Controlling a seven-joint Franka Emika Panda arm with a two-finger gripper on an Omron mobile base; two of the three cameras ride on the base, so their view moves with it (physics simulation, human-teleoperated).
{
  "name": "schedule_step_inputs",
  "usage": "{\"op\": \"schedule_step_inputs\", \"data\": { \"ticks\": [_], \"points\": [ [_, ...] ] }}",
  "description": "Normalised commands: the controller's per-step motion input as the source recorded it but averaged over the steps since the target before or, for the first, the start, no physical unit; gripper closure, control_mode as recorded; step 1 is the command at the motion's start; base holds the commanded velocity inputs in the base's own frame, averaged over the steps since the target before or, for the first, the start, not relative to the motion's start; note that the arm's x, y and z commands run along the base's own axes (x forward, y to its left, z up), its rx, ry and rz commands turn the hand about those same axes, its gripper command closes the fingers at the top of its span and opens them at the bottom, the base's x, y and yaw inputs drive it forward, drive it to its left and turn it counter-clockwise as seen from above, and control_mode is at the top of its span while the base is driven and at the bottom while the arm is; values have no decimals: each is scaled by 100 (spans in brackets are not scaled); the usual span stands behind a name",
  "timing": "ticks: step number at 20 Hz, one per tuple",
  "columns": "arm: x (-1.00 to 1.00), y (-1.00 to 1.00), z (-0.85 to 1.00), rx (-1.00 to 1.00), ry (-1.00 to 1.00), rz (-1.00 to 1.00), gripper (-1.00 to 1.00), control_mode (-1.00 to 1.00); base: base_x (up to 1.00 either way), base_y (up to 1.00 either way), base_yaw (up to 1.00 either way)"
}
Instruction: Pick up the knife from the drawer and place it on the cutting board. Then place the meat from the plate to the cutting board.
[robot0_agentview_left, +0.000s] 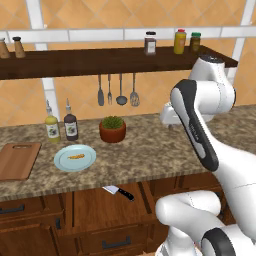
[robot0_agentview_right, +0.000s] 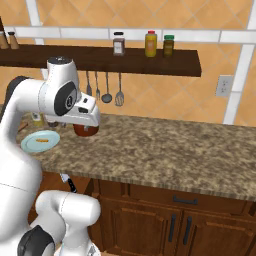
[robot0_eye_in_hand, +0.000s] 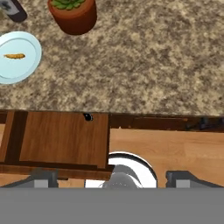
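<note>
Open drawer (robot0_eye_in_hand: 61, 138) holds the knife (robot0_agentview_left: 119, 191); gripper (robot0_eye_in_hand: 111, 179) wide open, empty. Meat (robot0_agentview_left: 76, 157) waits on plate (robot0_agentview_left: 62, 162); board (robot0_agentview_left: 17, 160) bare.

You have the open drawer (robot0_eye_in_hand: 61, 140) below-left of the hand with the knife (robot0_agentview_left: 118, 191) lying in it, the light blue plate (robot0_eye_in_hand: 17, 65) holding the orange meat (robot0_eye_in_hand: 14, 56) farther left, the reddish cutting board (robot0_agentview_left: 17, 160) beyond.

The plate (robot0_agentview_left: 75, 158) is light blue; the meat (robot0_agentview_left: 76, 156) on it is orange-brown. The cutting board (robot0_agentview_left: 18, 160) is reddish-brown wood. The knife (robot0_agentview_left: 119, 192) has a silver blade and black handle. The counter (robot0_agentview_left: 150, 150) is speckled grey-brown granite. The drawer (robot0_eye_in_hand: 61, 139) is dark brown.
</note>
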Motion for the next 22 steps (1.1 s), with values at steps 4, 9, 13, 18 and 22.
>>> {"op": "schedule_step_inputs", "data": {
  "ticks": [4, 9, 13, 18, 22],
  "points": [
    [-56, 0, -1, 0, 0, 0, -100, -100, 0, 0, 0],
    [-9, 0, 0, 0, 0, 0, -100, 100, 0, 0, 0],
    [0, 0, 0, 0, 0, 0, -100, 100, -8, 4, 0],
    [0, 0, 0, 0, 0, 0, -100, 100, -55, 28, -1],
    [0, 0, 0, 0, 0, 0, -100, 100, -25, 55, -7]
  ]
}}
